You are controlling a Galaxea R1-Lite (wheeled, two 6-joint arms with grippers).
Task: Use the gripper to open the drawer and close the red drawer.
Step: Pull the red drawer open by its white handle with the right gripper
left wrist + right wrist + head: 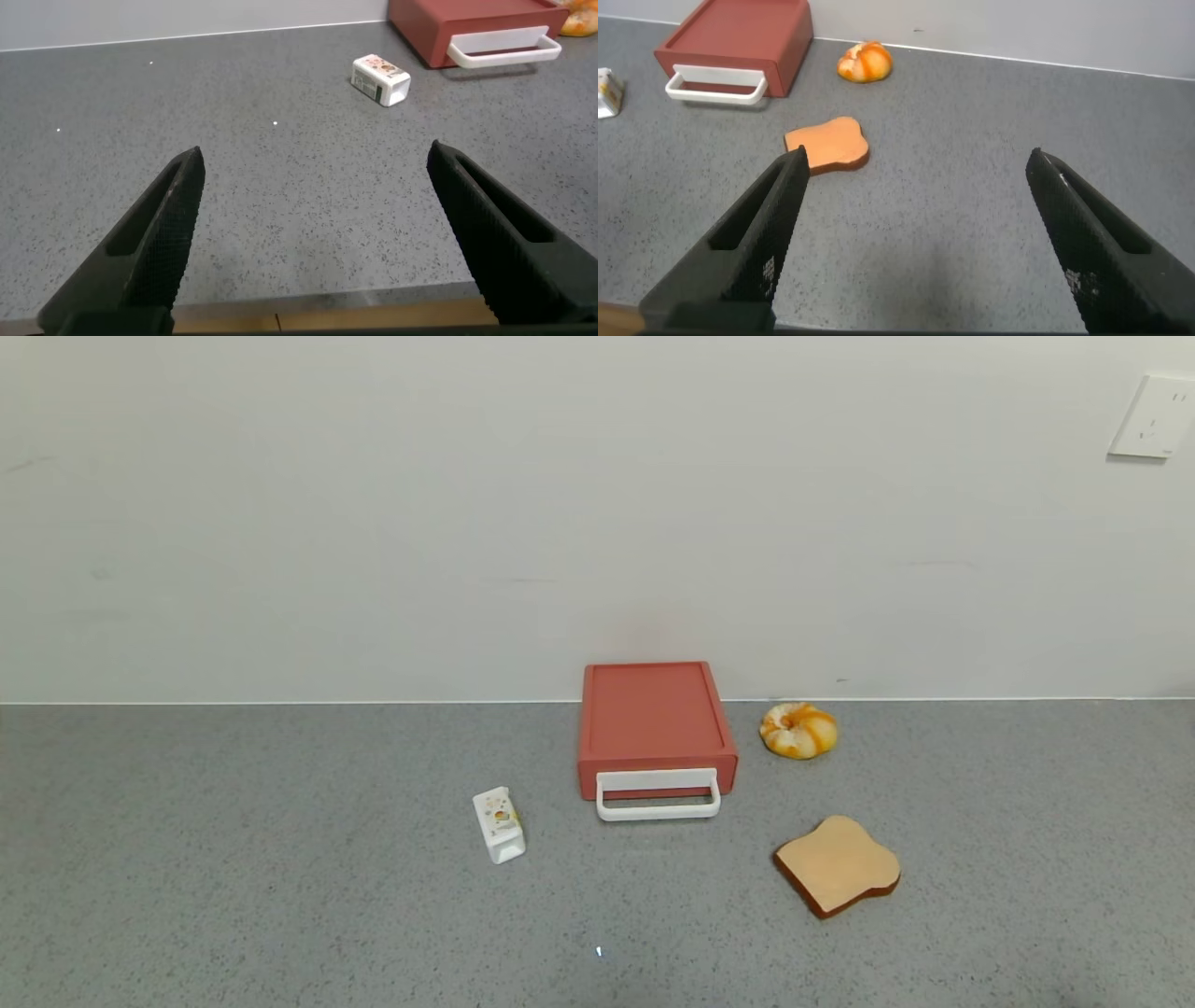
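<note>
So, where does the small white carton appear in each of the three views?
Head view: white carton on the counter, left of the red drawer.
Left wrist view: carton beyond the open left pincer.
Right wrist view: only its corner at the picture's edge.
Shared landmark: the drawer's white handle.

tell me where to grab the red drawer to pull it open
Grip the white loop handle on the drawer front, coming from the robot's side. It sticks out with a gap behind its bar for a finger. Both the left gripper and right gripper hang open, well short.

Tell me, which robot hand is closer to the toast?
Right. The right gripper hovers open just short of the toast; the left gripper is far off, short of the carton.
</note>
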